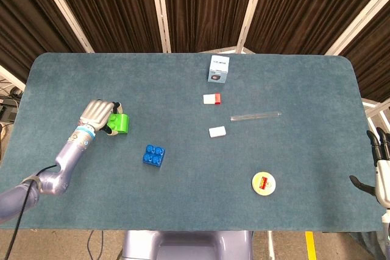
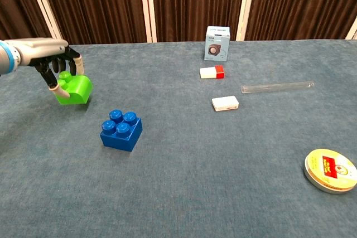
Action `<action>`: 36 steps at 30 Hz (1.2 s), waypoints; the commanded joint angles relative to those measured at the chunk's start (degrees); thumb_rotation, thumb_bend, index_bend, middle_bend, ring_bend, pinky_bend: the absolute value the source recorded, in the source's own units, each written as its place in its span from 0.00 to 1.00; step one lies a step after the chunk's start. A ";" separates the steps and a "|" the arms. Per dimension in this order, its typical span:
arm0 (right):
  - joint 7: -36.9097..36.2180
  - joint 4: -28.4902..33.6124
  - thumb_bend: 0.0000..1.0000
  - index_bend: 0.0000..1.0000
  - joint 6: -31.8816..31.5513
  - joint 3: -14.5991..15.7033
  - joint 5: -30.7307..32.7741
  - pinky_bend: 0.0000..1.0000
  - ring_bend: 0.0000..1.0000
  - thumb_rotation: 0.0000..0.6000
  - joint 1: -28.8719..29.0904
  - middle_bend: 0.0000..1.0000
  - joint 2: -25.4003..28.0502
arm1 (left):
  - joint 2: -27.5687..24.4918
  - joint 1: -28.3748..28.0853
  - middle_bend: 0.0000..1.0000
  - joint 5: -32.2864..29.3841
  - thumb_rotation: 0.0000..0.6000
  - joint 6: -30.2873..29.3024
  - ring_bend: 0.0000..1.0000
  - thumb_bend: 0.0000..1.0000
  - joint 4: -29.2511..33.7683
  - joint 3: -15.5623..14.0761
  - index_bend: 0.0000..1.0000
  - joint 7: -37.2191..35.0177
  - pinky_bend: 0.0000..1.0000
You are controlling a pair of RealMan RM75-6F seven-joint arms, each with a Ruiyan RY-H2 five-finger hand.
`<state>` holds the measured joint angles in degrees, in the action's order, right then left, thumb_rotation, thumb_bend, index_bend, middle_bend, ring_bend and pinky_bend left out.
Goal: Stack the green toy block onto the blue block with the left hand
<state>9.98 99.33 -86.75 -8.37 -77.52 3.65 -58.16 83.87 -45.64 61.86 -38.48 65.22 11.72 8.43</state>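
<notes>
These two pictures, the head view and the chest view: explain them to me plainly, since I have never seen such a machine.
Both pictures come from the robot's own cameras: the head view looks down on the table, the chest view looks across it from lower down. The robot has two arms ending in fingered hands. Its left hand has its fingers curled over the green block, which is just lifted off the cloth. Its right hand rests open at the table's right edge, holding nothing. Lying on the table: a blue block, a small white box, a red and white piece, a white piece, a clear tube and a round tin.
</notes>
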 commanded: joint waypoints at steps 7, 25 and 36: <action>-1.00 0.75 0.00 0.00 -0.38 0.30 -1.20 0.00 0.00 1.00 -0.20 0.00 0.59 | -15.44 4.05 0.50 -0.59 1.00 -8.55 0.41 0.04 28.05 1.59 0.41 2.38 0.35; -3.79 1.34 0.00 0.00 -1.15 0.13 -1.18 0.00 0.00 1.00 -1.03 0.00 2.17 | -9.37 -1.71 0.49 -9.62 1.00 -10.01 0.41 0.04 35.65 -2.78 0.41 15.93 0.35; -5.33 1.03 0.00 0.00 -1.17 -0.22 -0.78 0.00 0.00 1.00 -1.19 0.00 2.74 | -5.81 -5.01 0.50 -15.05 1.00 -12.64 0.40 0.04 35.01 -4.78 0.41 22.54 0.34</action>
<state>4.66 100.36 -87.92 -8.60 -78.30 2.46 -55.42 77.83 -50.43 47.02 -50.94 100.34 7.12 30.77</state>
